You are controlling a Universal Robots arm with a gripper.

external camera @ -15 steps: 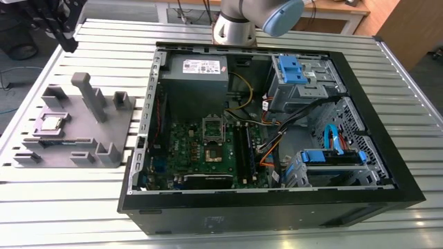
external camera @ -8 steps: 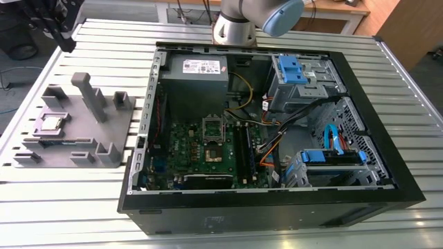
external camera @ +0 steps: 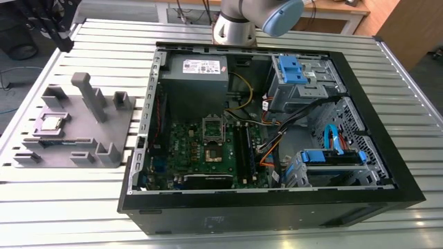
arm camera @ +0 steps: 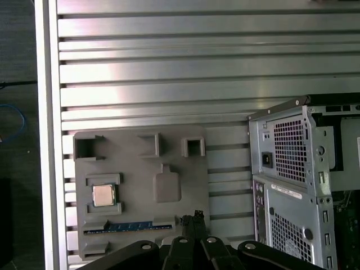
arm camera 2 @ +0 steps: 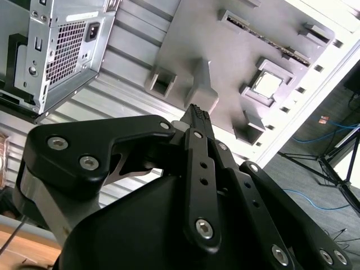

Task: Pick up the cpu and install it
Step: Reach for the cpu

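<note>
The cpu (external camera: 52, 123), a small square chip with a pale metal top, lies in a recess of the grey fixture block (external camera: 104, 129) on the table, to the exterior view's left of the open computer case (external camera: 277, 207). Both wrist views show the cpu (arm camera 2: 266, 84) (arm camera: 103, 195) well below and off to the side of my gripper (arm camera 2: 197, 112) (arm camera: 195, 216). The black fingers stand together with nothing between them, high over the fixture block (arm camera: 135, 152) near its upright post (arm camera: 167, 185). The green motherboard (external camera: 183, 140) with its dark socket (external camera: 211, 151) lies inside the case.
A memory stick (arm camera: 129, 226) sits in a slot of the fixture near the cpu. The case holds a power supply (external camera: 194, 78), blue drive cages (external camera: 294, 70) and loose cables (external camera: 277, 140). The ribbed metal table (arm camera: 169, 73) ends at an edge with floor beyond (arm camera: 17, 112).
</note>
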